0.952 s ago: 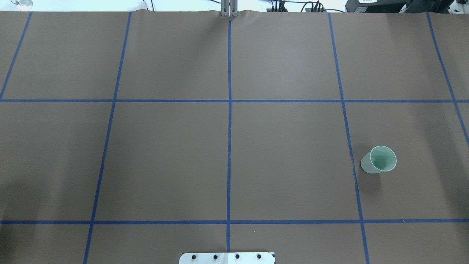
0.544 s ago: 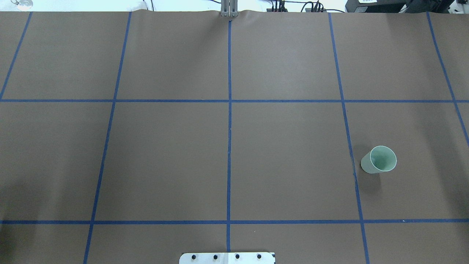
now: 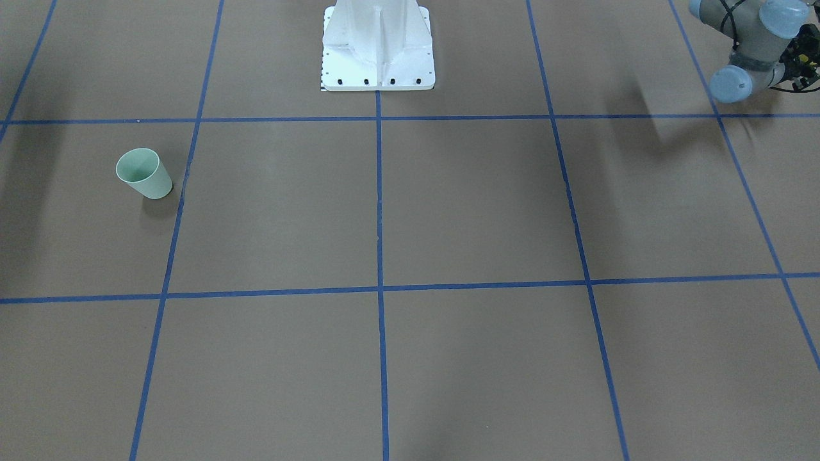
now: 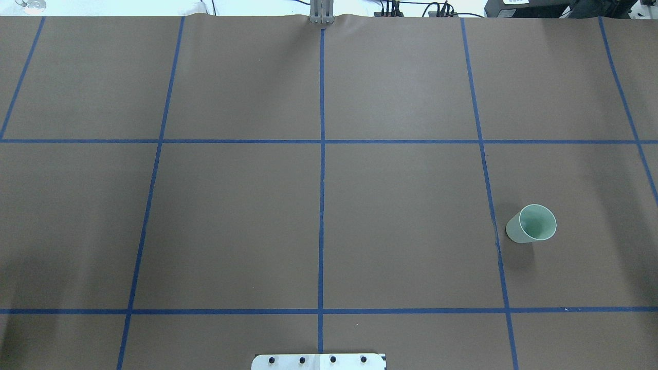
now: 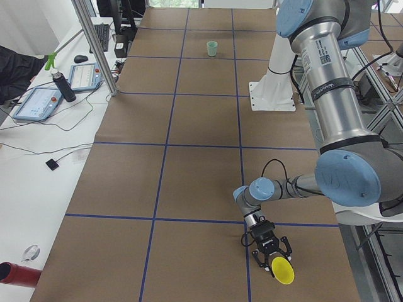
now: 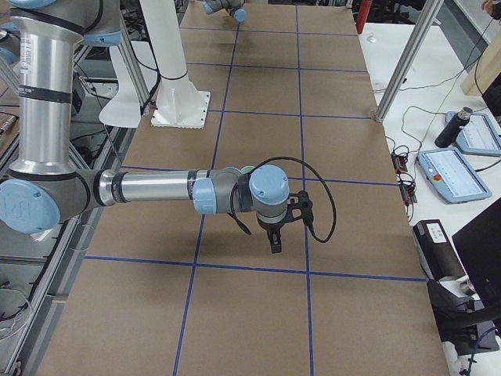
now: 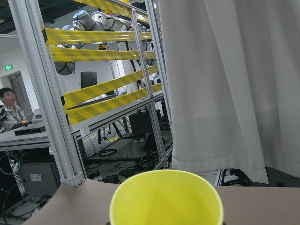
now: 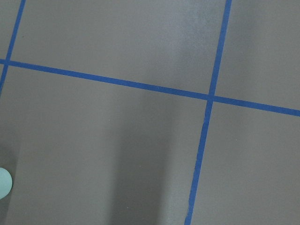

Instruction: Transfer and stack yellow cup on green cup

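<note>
The green cup (image 4: 532,224) stands upright on the brown table, on my right side; it also shows in the front-facing view (image 3: 144,174) and far off in the exterior left view (image 5: 212,48). A sliver of it shows at the lower left edge of the right wrist view (image 8: 2,183). The yellow cup (image 5: 283,270) is at the tip of my left gripper (image 5: 271,255), near the table's left end, tilted on its side. Its rim fills the bottom of the left wrist view (image 7: 166,197). My right gripper (image 6: 274,235) points down above the table close to the green cup. My left gripper is partly closed on the yellow cup, and my right gripper is open.
The white robot base (image 3: 378,51) stands at the middle of the table's near edge. A side desk with tablets (image 5: 38,100) and a bottle (image 5: 63,85) runs beyond the far edge, behind metal frame posts (image 5: 94,44). Blue tape lines grid the table.
</note>
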You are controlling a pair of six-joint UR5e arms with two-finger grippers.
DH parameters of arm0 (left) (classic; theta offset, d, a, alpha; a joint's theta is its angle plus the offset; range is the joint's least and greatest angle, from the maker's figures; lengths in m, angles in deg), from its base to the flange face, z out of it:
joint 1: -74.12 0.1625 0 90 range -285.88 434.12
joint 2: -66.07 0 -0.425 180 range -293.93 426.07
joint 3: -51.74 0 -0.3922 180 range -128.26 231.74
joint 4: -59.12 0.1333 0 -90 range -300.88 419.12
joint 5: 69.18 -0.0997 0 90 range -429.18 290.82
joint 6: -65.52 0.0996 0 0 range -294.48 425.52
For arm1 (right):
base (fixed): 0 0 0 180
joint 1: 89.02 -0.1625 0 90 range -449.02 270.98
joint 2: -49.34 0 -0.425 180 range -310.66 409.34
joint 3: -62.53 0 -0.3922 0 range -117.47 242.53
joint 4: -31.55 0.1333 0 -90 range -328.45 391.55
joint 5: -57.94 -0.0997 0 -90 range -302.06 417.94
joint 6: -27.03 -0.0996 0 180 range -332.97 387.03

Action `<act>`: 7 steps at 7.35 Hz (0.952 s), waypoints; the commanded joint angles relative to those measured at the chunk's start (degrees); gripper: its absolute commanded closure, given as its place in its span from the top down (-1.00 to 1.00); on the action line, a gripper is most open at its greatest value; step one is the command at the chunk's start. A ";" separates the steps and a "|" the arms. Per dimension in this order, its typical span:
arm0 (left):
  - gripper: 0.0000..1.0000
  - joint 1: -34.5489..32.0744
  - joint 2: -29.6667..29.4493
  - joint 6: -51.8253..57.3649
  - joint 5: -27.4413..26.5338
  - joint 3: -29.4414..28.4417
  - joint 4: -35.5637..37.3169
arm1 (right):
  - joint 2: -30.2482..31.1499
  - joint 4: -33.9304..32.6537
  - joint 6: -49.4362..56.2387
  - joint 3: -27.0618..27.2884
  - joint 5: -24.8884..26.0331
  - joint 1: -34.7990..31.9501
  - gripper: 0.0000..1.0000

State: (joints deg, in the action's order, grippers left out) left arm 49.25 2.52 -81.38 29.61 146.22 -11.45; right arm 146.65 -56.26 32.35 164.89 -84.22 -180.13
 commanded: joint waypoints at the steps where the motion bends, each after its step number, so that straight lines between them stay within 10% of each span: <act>1: -1.00 -8.82 0.36 10.53 -14.76 2.11 0.79 | 0.33 -0.25 -0.48 0.56 -0.04 -0.03 1.00; 7: -1.00 -17.84 -8.43 28.58 -29.26 3.60 -14.20 | 1.21 0.01 -2.24 2.40 1.27 -0.38 1.00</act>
State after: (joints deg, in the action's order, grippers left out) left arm 31.68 -5.58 -55.37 2.54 148.97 -20.33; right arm 147.49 -56.39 30.68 166.84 -83.23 -180.37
